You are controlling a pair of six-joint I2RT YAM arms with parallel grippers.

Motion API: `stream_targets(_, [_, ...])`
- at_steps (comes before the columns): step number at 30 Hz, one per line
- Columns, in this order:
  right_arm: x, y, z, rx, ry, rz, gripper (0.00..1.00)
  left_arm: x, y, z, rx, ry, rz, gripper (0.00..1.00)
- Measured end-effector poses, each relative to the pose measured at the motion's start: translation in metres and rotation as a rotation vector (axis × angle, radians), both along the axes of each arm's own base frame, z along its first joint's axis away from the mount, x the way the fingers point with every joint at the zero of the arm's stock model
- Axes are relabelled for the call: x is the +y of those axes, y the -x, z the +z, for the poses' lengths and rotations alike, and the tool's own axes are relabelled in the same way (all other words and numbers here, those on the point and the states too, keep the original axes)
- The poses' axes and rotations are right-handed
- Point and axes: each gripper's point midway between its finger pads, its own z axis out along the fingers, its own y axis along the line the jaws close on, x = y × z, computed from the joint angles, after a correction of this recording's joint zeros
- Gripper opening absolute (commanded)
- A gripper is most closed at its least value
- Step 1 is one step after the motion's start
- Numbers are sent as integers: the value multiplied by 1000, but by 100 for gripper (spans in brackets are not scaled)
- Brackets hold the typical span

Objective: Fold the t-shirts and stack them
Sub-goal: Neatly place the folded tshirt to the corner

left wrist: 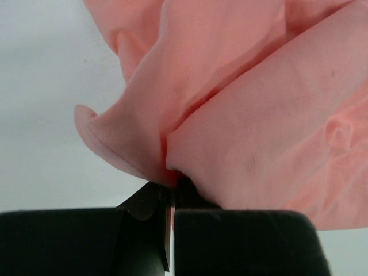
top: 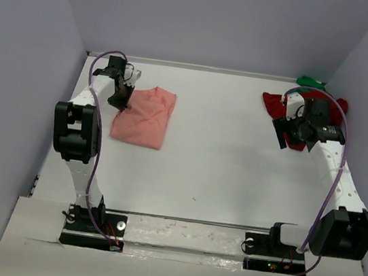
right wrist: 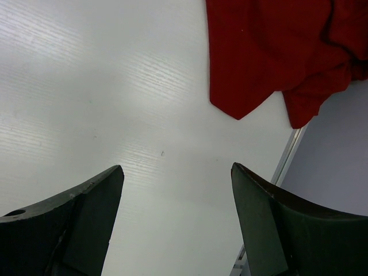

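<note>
A salmon-pink t-shirt [top: 144, 116] lies folded over at the back left of the table. My left gripper [top: 120, 99] is shut on its left edge; in the left wrist view the pink cloth [left wrist: 241, 109] bunches up out of the closed jaws of the left gripper [left wrist: 170, 187]. A dark red t-shirt [top: 271, 102] lies crumpled at the back right, partly hidden by my right arm. My right gripper [top: 282, 132] hangs open just in front of it, holding nothing. In the right wrist view the right gripper [right wrist: 177, 172] stands short of the red cloth [right wrist: 270, 52]. A green t-shirt [top: 310, 81] shows as a small crumple at the back wall.
Purple walls [top: 16, 66] close in the table on the left, back and right. The right wall and table edge [right wrist: 287, 158] run close beside my right gripper. White table surface [top: 216, 149] stretches between the two shirts.
</note>
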Motion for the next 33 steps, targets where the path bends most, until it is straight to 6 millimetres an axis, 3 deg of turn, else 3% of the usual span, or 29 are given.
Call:
stream_targets(7, [4,7,-1,-2,-17,13,81,25,2,-9,-3,-117,55,0])
stream_targets(15, [6,7,-1,-3,-27,21,81,49,-20,-1,-66,-153,85,0])
stream_targets(19, [6,7,-1,-2,-27,21,81,85,-50,0,-100,-179,152,0])
stream_targets(25, [6,8,-1,-1,-29,20,81,128,-70,-10,-99,-207,226,0])
stream_targets(33, [8,7,-3,4,-38,21,81,165,-94,-13,-108,-198,291,0])
